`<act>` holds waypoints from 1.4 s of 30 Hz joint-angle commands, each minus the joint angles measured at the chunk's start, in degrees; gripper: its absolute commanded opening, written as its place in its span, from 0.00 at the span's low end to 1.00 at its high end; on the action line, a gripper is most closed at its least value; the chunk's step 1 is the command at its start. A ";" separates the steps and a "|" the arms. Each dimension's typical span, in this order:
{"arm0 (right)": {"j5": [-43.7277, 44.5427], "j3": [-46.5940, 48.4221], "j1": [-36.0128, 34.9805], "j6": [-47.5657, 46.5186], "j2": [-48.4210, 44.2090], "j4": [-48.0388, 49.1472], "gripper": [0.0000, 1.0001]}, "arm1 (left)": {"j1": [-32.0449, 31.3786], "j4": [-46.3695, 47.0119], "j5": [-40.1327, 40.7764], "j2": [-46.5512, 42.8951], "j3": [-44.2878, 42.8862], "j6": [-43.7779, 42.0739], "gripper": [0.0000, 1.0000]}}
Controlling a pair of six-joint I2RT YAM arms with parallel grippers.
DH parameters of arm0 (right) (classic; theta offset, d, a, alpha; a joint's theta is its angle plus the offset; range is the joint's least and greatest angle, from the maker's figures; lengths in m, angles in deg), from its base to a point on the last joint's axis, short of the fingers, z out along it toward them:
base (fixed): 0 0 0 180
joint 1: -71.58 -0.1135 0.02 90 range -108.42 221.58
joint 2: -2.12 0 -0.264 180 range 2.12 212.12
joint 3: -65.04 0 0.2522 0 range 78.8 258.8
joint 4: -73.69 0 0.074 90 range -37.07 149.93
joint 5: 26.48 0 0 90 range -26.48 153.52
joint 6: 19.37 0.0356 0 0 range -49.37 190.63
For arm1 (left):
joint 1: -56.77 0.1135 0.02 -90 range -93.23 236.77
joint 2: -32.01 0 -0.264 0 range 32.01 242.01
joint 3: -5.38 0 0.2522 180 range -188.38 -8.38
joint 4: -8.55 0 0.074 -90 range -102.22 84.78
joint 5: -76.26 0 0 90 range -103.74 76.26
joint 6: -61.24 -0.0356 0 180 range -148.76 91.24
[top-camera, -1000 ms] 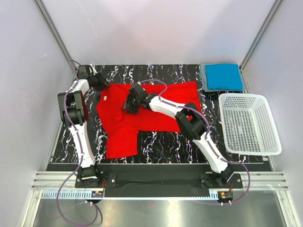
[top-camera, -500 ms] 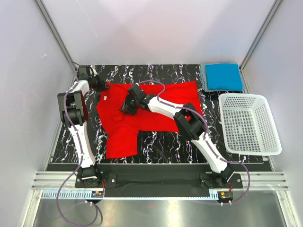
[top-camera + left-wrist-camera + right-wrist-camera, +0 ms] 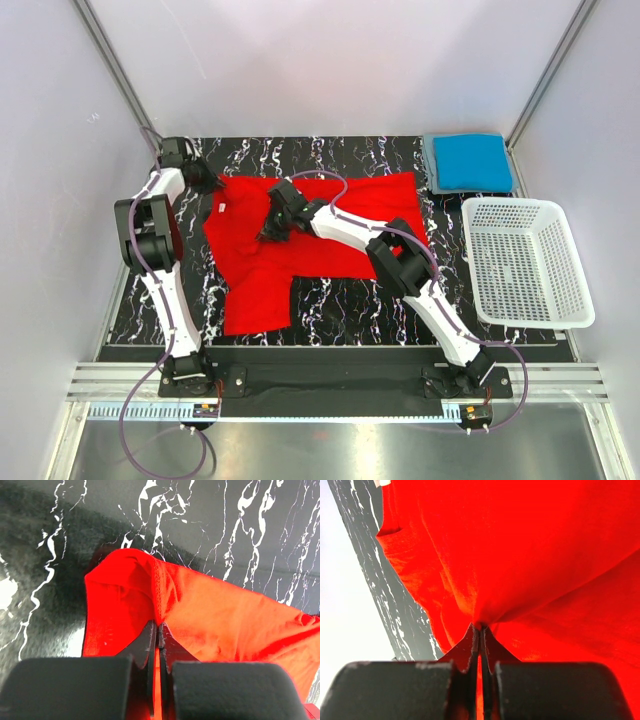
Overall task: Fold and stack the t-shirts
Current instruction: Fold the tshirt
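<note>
A bright red t-shirt [image 3: 300,235] lies spread on the black marbled table, partly folded, its lower part reaching toward the front left. My left gripper [image 3: 212,184] is at the shirt's far left corner, shut on a pinch of the red t-shirt [image 3: 200,615] near a seam. Near the shirt's middle left, my right gripper [image 3: 270,231] is shut on a bunched fold of the red t-shirt [image 3: 530,555]. A folded bright blue t-shirt [image 3: 471,161] rests on a folded grey-blue one [image 3: 431,170] at the far right corner.
A white plastic mesh basket [image 3: 525,262] stands at the right, beside the table's edge. White walls and metal frame posts close in the back and both sides. The marbled table surface [image 3: 350,300] shows in front of the red cloth.
Both grippers have shut on the red cloth. The left arm's wrist has drawn slightly back toward the far left corner; the right gripper stayed in place.
</note>
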 commanded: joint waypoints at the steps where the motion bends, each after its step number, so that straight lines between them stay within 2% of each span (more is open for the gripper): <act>1: 2.20 0.43 -0.61 -2.64 -5.62 -0.08 0.00 | 0.37 -1.08 2.27 -3.32 -0.24 0.24 0.00; 10: 3.78 -1.41 -0.61 -5.46 -10.20 -2.37 0.00 | 0.46 -6.44 4.99 -1.56 -0.86 -0.28 0.00; 22: 2.82 -5.28 -0.61 -5.98 -9.76 -3.16 0.00 | 0.37 -11.63 10.27 0.73 -2.35 -0.46 0.00; 25: 1.68 -5.54 -0.70 -6.86 -9.85 -2.72 0.00 | 0.46 -12.59 9.83 0.38 -2.79 0.33 0.18; 26: 1.15 -5.02 -0.70 -7.47 -9.93 -2.98 0.09 | 0.55 -13.38 10.00 0.29 -3.05 0.59 0.25; 29: 1.93 -0.74 -0.44 -11.95 -10.63 -8.50 0.34 | 0.63 -14.88 11.23 -0.24 -4.46 0.68 0.31; 30: 2.46 0.25 -0.18 -12.92 -10.90 -10.35 0.37 | 0.72 -15.14 11.41 -0.41 -4.81 0.68 0.33; 34: 0.89 -0.09 5.51 -16.79 -13.18 -15.11 0.39 | 0.64 -14.10 11.15 -3.48 -4.91 -0.72 0.37; 38: 1.41 -5.97 12.20 -18.55 -16.78 -14.24 0.36 | 0.28 -6.80 4.13 -5.51 -2.62 -0.29 0.38; 42: 3.86 -4.93 18.18 -22.06 -15.48 -15.38 0.34 | -0.07 -1.36 -1.76 -3.67 -1.74 1.20 0.38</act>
